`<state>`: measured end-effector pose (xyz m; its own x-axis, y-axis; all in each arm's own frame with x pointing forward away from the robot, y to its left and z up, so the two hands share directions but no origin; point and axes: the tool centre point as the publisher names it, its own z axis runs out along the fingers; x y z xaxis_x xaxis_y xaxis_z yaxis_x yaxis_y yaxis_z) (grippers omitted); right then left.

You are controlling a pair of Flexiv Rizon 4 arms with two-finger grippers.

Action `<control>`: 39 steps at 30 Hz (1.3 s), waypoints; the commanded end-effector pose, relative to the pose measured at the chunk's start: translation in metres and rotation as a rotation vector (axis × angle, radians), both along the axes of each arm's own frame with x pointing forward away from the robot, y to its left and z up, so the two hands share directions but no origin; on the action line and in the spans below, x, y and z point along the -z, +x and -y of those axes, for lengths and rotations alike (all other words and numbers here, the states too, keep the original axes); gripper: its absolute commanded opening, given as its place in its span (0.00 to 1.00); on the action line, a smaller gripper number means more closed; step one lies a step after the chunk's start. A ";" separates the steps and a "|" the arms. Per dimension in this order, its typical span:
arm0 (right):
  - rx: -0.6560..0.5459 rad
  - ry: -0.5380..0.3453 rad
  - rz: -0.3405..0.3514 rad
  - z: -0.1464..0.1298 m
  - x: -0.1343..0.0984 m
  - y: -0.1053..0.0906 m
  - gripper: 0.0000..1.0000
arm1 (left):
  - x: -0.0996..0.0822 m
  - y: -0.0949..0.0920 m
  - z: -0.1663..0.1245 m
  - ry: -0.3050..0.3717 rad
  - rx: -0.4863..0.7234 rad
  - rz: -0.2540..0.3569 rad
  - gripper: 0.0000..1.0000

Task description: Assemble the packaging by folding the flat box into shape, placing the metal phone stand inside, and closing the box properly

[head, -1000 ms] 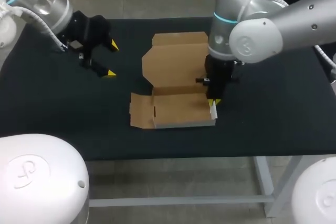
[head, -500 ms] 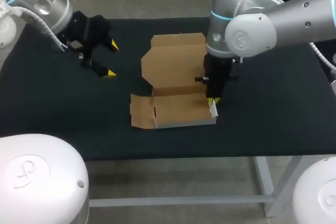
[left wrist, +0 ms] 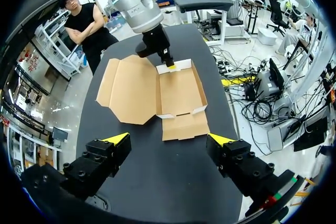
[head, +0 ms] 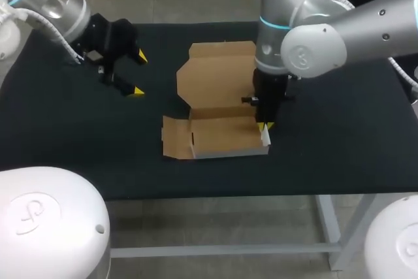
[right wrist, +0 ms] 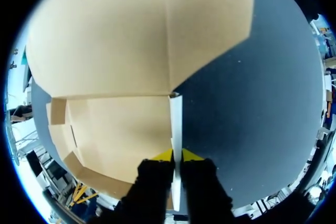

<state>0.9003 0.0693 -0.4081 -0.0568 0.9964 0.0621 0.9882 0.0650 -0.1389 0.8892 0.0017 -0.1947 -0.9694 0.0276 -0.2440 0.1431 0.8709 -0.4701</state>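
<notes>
Right claw [right wrist: 177, 156] pinching box [head: 222, 135] right side wall, tips nearly together. Left claw [head: 138, 74] gaping wide, hovering over table [head: 78, 142], well apart from box.

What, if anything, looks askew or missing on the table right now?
The brown cardboard box is half formed: one side wall stands, pinched by the right gripper, while the opposite flap lies flat on the table. No metal phone stand shows in any view.

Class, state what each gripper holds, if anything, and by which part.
The right gripper pinches the cardboard box by its upright right side wall, one finger on each face. The left gripper is open, holding nothing.
</notes>
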 end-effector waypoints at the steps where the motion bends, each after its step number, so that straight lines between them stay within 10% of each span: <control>1: 0.007 0.001 0.015 -0.001 0.003 -0.003 0.13 | -0.001 0.000 0.000 0.006 -0.001 -0.002 1.00; 39: 0.133 -0.050 0.157 -0.001 0.012 -0.004 0.16 | -0.001 0.000 0.000 0.006 -0.001 -0.002 1.00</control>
